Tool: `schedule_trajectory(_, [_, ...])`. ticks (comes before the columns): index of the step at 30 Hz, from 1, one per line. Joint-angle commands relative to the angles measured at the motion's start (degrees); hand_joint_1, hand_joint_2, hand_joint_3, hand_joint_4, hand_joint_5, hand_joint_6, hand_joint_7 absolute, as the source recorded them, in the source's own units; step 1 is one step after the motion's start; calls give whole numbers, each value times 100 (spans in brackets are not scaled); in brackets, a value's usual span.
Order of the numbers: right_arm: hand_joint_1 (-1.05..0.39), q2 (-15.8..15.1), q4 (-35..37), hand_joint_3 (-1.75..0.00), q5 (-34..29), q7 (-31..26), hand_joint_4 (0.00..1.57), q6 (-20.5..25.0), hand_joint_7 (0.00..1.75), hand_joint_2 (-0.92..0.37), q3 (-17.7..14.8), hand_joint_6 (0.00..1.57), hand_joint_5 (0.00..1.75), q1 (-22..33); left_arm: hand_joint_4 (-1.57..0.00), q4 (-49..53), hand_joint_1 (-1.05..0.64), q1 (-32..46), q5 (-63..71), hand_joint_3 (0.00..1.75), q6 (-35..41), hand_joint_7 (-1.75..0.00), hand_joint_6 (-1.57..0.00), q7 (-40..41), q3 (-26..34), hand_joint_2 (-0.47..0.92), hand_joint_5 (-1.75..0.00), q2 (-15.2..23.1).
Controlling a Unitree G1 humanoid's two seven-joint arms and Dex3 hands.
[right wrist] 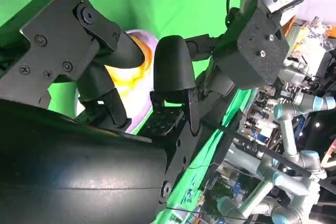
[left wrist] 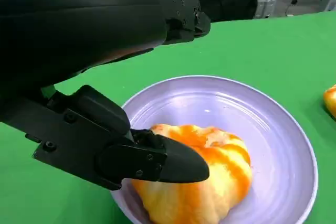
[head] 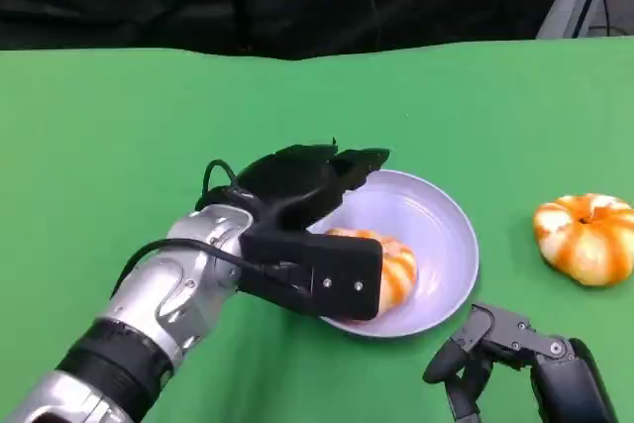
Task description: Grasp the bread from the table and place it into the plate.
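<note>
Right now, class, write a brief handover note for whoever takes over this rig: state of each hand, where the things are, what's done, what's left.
Left hand: over the plate, fingers open above the bread, which sits in the plate.
Right hand: near the plate, holds nothing, fingers curled.
A second bread lies on the green table, right of the plate.
Done: bread is in the plate.
Left: withdraw the left hand.

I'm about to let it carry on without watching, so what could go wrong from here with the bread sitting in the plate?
The left hand has its open fingers above the bread, so pulling back too low might drag it out, since it lies near the plate's edge. The plate could also slide or tip if the hand catches its rim. A second bread lies on the table by the right hand, which could nudge it if it moves.
</note>
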Motion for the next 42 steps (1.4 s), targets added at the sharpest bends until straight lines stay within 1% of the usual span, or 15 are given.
schedule_trajectory(1, [0,-27,2,-134,81,-9,84,8,126,-30,-40,86,166,-1,-3,-501,-84,354,-265,40,-45,-1,-3,-74,226,92,-1,260])
schedule_trajectory(3, [-1,-22,6,-135,103,-5,84,16,126,-30,-45,86,166,-1,-12,-1093,-72,742,-637,31,-130,-6,-12,-137,573,92,-7,481])
schedule_trajectory(8, [-1,-14,13,-134,37,-48,85,12,127,-30,-47,85,165,1,-29,-2098,-57,1597,-1443,28,-274,-11,-24,-320,1220,92,-19,792])
schedule_trajectory(14, [-2,-2,-12,-134,53,-32,85,22,127,-31,-17,85,163,25,-44,-2868,-47,2589,-2501,22,-389,-14,-38,-297,1871,92,-33,703])
schedule_trajectory(16, [-3,-4,-15,-134,54,-30,85,19,127,-31,-16,85,164,24,-43,-3016,-39,2871,-2782,20,-488,-16,-49,-249,2031,92,-65,647])
schedule_trajectory(18, [-3,-4,-17,-134,53,-29,85,19,127,-31,-17,85,164,25,-40,-3066,-37,2944,-2857,19,-507,-15,-52,-257,2075,92,-77,634])
schedule_trajectory(19, [-3,0,-20,-134,39,-37,85,15,127,-31,-14,85,164,32,-39,-3207,-37,3334,-3198,19,-702,-15,-53,-173,2268,92,-79,505])
schedule_trajectory(20, [-1,1,-26,-134,26,-43,85,13,127,-30,-9,85,163,40,-57,-3348,-24,3709,-3500,20,-874,-27,-73,-97,2438,92,-93,375])
schedule_trajectory(21, [-1,3,-31,-134,16,-47,85,12,127,-30,-6,85,162,46,-65,-3447,-17,3971,-3713,20,-997,-32,-82,-52,2558,92,-100,282])
schedule_trajectory(23, [0,6,-53,-134,28,-35,85,18,127,-30,6,85,161,67,-71,-3568,-12,4298,-3907,21,-1157,-38,-90,-2,2687,92,-106,167])
schedule_trajectory(24, [0,7,-71,-135,31,-26,85,30,127,-30,12,85,161,73,-72,-3613,-9,4464,-3962,27,-1253,-45,-91,44,2753,90,-113,107])
schedule_trajectory(26, [-1,6,-90,-135,31,-17,85,44,127,-30,18,86,161,77,-73,-3665,-5,4649,-4019,66,-1362,-76,-83,89,2831,71,-126,33])
schedule_trajectory(28, [-1,-4,-100,-135,2,-29,84,55,127,-29,-1,86,160,69,-75,-3754,-2,4924,-4256,92,-1477,-96,-80,52,2933,62,-137,-48])
schedule_trajectory(30, [-2,-13,-111,-135,11,-18,84,67,126,-29,-13,86,159,74,-76,-3811,-1,5111,-4390,105,-1579,-110,-77,25,3003,58,-145,-96])
schedule_trajectory(42, [-2,-15,-123,-134,18,-11,85,82,126,-30,-13,86,158,79,-77,-3821,0,5153,-4406,111,-1621,-118,-75,-29,3049,56,-148,-142])
